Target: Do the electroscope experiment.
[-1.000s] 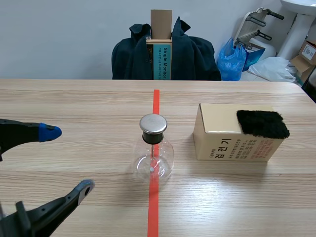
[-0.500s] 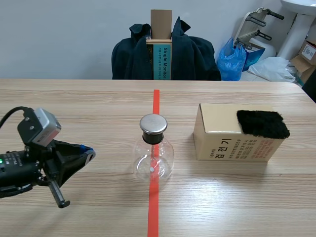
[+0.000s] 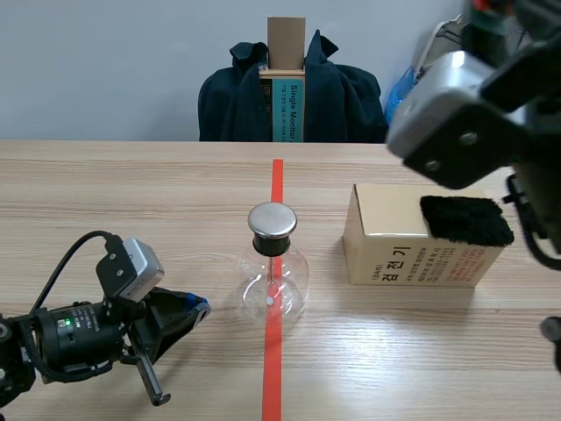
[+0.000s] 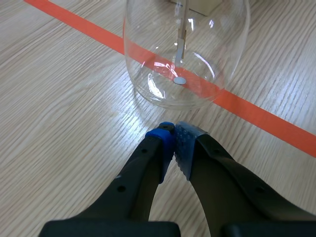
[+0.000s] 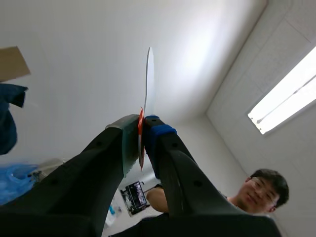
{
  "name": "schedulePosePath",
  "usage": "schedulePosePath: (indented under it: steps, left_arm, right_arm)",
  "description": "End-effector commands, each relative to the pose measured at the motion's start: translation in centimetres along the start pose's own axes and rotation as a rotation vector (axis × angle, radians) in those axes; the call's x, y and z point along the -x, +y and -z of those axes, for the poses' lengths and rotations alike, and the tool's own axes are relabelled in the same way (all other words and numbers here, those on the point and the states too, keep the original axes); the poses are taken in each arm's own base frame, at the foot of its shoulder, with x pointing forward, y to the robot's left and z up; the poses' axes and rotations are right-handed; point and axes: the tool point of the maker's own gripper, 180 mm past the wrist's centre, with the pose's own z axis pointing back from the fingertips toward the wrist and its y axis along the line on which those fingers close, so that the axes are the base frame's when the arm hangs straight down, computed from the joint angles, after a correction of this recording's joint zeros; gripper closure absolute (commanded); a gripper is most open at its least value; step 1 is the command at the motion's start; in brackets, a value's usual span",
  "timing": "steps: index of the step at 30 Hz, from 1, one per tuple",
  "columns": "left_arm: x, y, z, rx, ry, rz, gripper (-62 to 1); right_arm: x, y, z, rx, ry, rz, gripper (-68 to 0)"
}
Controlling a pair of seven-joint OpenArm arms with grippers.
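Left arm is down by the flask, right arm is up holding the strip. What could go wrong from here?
The left gripper, shut, sits just short of the glass flask; a push forward might slide or tip it.
The right gripper pinches the thin strip only at its end; it may slip or twist on the way down.
The right arm is raised beside the box and black cloth; it might knock them when lowered.

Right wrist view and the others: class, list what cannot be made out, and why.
1. Right wrist view: the thin plate in the right gripper shows edge-on; its face is unseen.
2. Left wrist view: the flask is cut off by the edge; only its belly shows.
3. Scene view: the right arm's grey housing fills the corner; its gripper is unseen.
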Motion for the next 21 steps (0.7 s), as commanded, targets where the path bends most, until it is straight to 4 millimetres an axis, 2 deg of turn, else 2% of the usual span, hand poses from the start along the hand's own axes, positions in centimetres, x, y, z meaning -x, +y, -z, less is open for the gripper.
schedulePosePath:
  steps: [1,7,13,17,21]
  left_arm:
    - [-1.8,0.7,0.3,-0.012,-0.059,0.008,-2.8]
    - [-2.0,0.5,0.5,-0.013,-0.066,0.004,-2.8]
    - [-2.0,0.4,0.6,-0.012,-0.070,0.001,-2.8]
    - [-2.0,0.4,0.6,-0.012,-0.069,0.001,-2.8]
    - [-2.0,0.4,0.6,-0.012,-0.069,0.001,-2.8]
  right_arm:
    - [0.5,1.2,0.2,-0.015,0.016,-0.008,-0.8]
    - [-0.1,7.8,-1.1,-0.176,-0.005,-0.005,-0.9]
    - [-0.5,13.3,-4.3,-0.348,-0.047,-0.004,-0.9]
    - [-0.8,15.2,-5.8,-0.411,-0.069,0.008,-0.9]
    - [-1.2,15.3,-6.0,-0.413,-0.092,0.013,-0.9]
